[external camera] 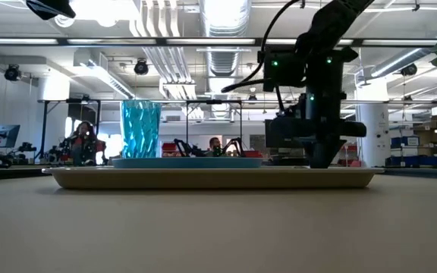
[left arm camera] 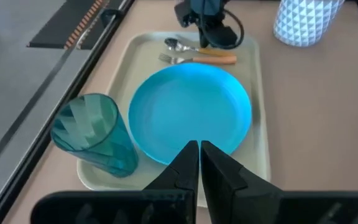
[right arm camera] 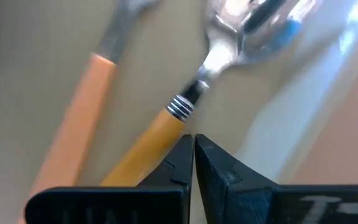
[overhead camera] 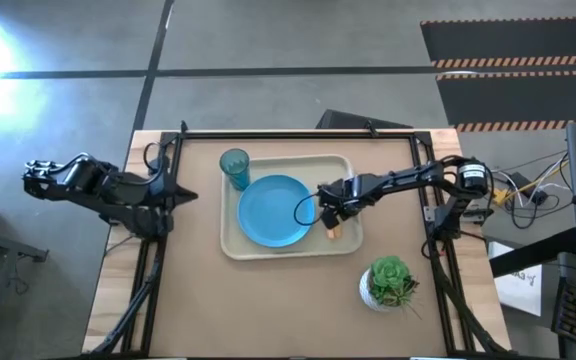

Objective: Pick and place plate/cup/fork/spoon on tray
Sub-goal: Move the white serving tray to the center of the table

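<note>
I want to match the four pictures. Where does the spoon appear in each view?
High view: only a bit of orange handle, right of the plate, under the right gripper.
Low view: not visible; the tray rim hides it.
Left wrist view: spoon at the tray's far end, beyond the fork.
Right wrist view: spoon fills the centre, just past the fingers.
Shared landmark: the tray.

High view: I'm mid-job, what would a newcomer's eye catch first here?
The blue plate in the middle of the tray, with the cup at a far corner. Next, the right gripper, shut, low over the spoon and fork beside the plate. The left gripper is over the table's left side.
</note>
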Controlling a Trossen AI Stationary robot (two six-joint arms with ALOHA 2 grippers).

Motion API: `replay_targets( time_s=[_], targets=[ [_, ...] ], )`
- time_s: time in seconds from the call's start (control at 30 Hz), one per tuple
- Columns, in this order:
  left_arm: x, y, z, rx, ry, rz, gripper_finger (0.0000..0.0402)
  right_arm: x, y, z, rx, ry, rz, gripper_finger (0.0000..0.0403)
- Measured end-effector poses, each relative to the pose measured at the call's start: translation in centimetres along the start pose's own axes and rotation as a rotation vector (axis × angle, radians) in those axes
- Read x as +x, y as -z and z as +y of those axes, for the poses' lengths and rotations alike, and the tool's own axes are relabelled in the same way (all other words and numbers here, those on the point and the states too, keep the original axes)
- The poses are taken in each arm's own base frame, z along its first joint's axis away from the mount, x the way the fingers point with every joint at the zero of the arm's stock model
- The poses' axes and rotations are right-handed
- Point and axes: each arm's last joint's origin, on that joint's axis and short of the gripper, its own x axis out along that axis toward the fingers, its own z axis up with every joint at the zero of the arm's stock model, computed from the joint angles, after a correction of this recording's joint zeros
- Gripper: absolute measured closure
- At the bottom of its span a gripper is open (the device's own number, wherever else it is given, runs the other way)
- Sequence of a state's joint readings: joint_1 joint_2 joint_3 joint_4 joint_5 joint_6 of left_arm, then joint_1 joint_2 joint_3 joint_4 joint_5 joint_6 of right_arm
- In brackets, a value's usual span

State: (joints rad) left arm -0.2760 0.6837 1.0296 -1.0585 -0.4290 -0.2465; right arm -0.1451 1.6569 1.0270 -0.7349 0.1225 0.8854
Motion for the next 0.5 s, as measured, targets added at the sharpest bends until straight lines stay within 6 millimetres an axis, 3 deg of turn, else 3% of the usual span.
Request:
replay_targets(
  time_s=[0.5],
  targets=[
    [-1.3,0.1,0.7,-0.009,-0.012,-0.061,0.0402,-0.7,-3.6,-2.0,-0.055,0.002,-0.039,0.0394]
  ],
)
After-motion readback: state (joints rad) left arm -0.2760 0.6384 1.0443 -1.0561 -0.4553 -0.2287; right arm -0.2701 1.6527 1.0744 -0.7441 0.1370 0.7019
